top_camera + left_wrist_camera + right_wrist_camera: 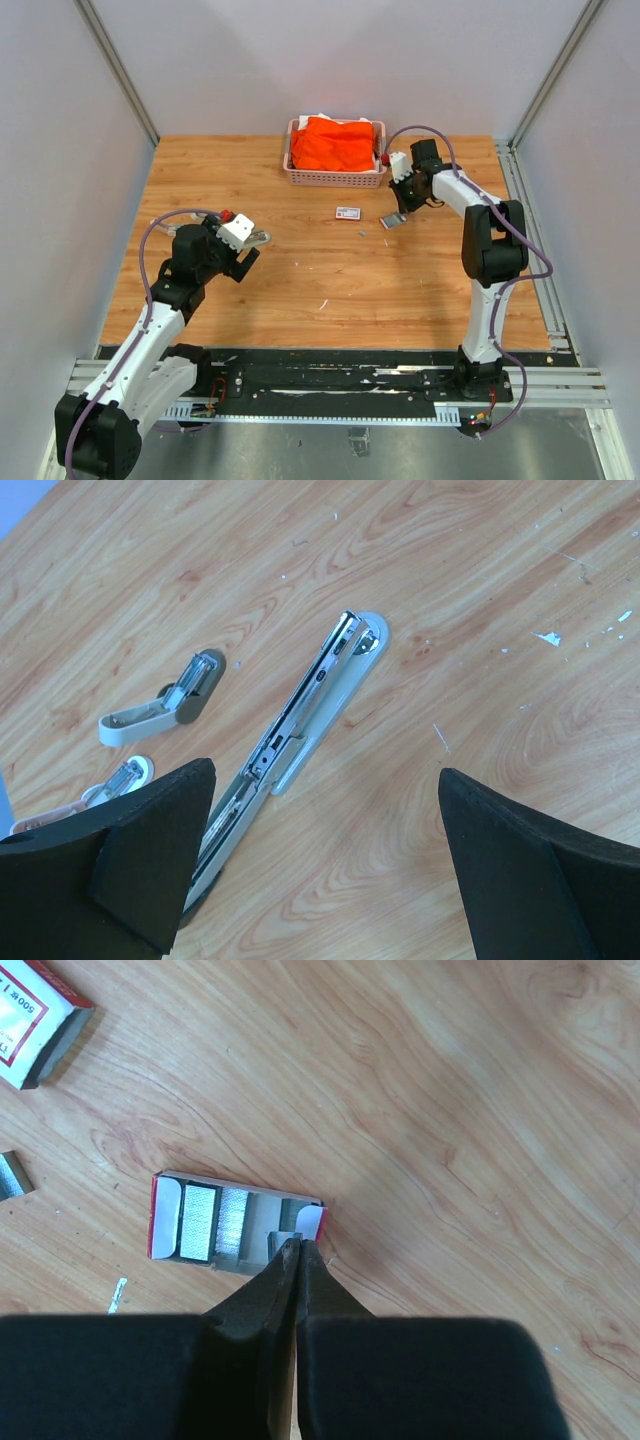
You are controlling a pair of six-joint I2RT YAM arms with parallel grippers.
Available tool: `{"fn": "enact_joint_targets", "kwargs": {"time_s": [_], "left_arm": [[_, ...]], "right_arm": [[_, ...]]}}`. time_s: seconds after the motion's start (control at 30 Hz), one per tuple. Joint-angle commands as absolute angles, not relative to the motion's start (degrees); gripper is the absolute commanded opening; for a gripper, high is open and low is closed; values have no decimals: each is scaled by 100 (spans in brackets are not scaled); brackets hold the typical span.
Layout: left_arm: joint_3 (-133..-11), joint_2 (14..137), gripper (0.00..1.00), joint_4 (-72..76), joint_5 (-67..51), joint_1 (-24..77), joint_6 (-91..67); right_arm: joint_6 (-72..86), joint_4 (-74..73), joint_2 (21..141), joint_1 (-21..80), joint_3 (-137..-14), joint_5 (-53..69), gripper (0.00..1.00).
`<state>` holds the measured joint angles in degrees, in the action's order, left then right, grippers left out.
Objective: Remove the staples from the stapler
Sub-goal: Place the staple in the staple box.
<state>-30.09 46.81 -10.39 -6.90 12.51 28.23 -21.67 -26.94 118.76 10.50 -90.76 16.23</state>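
- Worktop [330, 290]: the unloading looks about midway. The stapler [310, 705] lies hinged open and flat on the left side. Staples [232, 1222] sit well apart from it on the right.
- Next move, as I judge it: one arm has to get at the stapler's upturned metal channel and draw or tip out whatever strip is in it. That calls for a narrow, careful pinch, since the strip is far thinner than the body around it.
- Left arm [150, 325]: it reaches forward with the wrist turned inward. The left fingers [140, 850] are spread wide and hang above the stapler, touching nothing.
- Right arm [490, 245]: it is folded high at the elbow and reaches toward the back, near the pink basket [335, 181]. The right fingers [262, 1300] are pressed together, with their tips at the near rim of a small open tray [155, 1230] (nothing shows between them).
- Stapler: it is long and pale, with the magazine facing up. I cannot tell whether any strips sit in it.
- Tray: it is red-edged card and lies flat on the wood.
- Staples: silvery strips lie side by side inside the tray.
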Motion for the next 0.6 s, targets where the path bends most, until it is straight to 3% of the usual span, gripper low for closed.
{"fn": "enact_joint_targets", "kwargs": {"time_s": [0.0,0.57], "left_arm": [[-2959,4685,98,-890,-668,1257,2857],[-2945,4676,98,-882,-668,1257,2865]], "right_arm": [[-2294,-2638,11742,1249,-8963,1428,0],[-2308,-2605,11872,1456,-8971,1094,1]]}}
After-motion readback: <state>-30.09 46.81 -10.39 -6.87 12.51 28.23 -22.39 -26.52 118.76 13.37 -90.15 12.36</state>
